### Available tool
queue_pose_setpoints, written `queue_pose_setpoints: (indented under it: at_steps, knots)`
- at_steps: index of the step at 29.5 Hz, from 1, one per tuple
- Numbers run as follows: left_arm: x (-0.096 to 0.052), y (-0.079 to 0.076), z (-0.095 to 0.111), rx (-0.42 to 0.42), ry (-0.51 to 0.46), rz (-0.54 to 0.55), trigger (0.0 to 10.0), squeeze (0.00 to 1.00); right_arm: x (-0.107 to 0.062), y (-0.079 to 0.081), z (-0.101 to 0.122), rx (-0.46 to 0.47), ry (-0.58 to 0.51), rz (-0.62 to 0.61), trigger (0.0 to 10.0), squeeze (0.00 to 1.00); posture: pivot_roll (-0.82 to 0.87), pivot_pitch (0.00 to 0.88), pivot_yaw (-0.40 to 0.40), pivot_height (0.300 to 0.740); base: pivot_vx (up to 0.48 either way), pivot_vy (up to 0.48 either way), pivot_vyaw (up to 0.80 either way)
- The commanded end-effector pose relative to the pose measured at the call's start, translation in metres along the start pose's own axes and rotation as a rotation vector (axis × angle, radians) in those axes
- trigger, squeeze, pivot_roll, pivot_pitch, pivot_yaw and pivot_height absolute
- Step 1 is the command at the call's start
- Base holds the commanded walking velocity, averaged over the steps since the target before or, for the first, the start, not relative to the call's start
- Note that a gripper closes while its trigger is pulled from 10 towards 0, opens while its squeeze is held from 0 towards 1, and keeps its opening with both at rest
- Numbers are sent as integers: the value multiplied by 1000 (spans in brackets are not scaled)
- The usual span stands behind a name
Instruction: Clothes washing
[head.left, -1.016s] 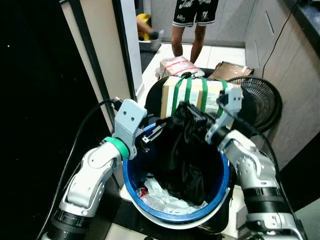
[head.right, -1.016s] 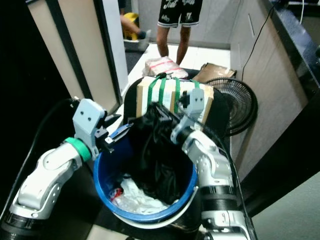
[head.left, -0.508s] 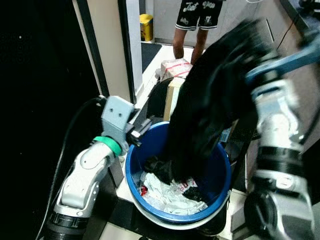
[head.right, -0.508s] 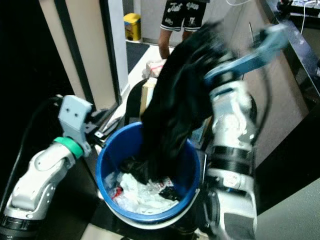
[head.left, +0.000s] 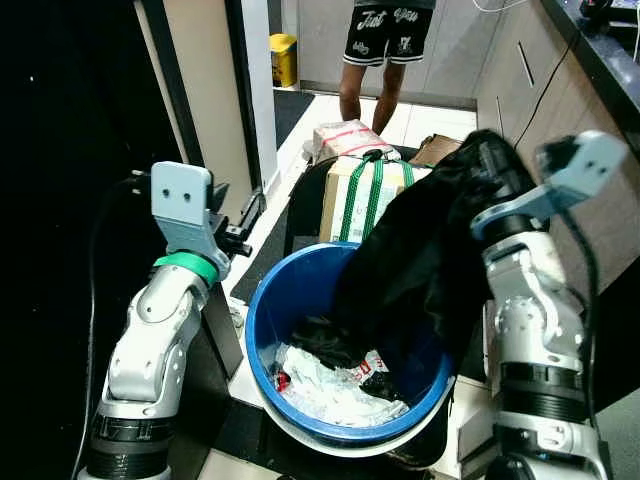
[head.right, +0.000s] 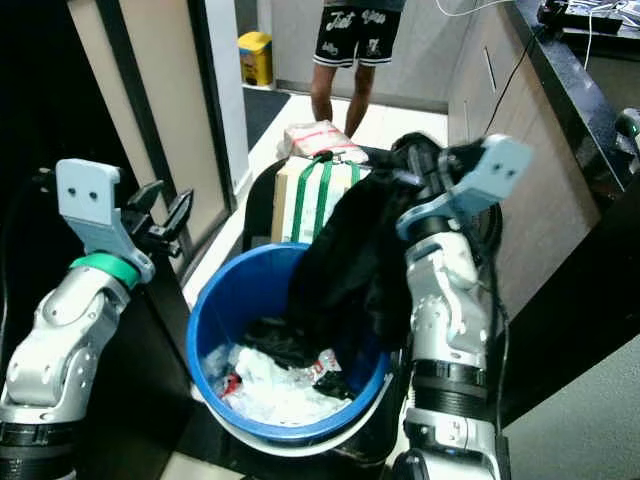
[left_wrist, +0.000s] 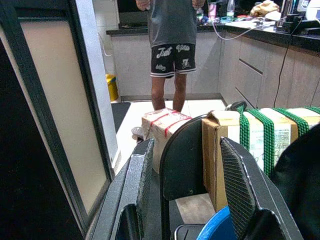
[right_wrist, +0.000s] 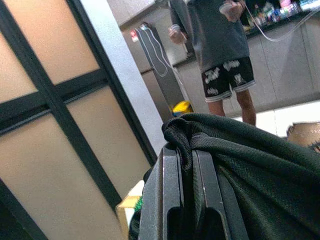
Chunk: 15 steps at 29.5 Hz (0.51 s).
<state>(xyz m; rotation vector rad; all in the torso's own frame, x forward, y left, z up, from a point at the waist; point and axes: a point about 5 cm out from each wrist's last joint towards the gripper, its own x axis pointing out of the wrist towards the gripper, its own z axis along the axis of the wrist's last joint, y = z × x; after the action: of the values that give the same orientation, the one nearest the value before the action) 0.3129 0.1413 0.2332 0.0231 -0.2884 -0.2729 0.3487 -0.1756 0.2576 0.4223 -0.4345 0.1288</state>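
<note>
- Floor tiles (head.left: 425, 115) are pale, with grey cupboards (head.left: 520, 70) on the right and a tall panel door (head.left: 205, 90) on the left.
- Far back, a person (head.left: 385, 40) in black shorts stands near a yellow bin (head.left: 283, 58).
- A box with green straps (head.left: 365, 195) sits behind the blue tub (head.left: 290, 300).
- The black garment (head.left: 420, 260) hangs long, top at the right end effector (right_wrist: 190, 165), bottom down in the tub among white clothes (head.left: 335, 390).
- The right end effector is pinched on its fabric.
- The left end effector (left_wrist: 185, 185) is raised beside the tub, spread apart, holding nothing.
</note>
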Motion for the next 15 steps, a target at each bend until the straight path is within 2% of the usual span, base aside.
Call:
queue_pose_setpoints:
  at_steps: [1,8,15]
  knots:
    - [-1,2,-1,-4,12,19,10000,0,-3,3,3,8,-28,3,10000,0,12,0,77,740,0,0,-800]
    - [2,1,2,6,5,19,10000,0,-8,6,2,10,-15,3,10000,0,17,0,77,740,0,0,-800]
    - [5,2,9,20,4,0,10000,0,-17,9,-10,-12,24,15,10000,0,31,0,85,740,0,0,-800]
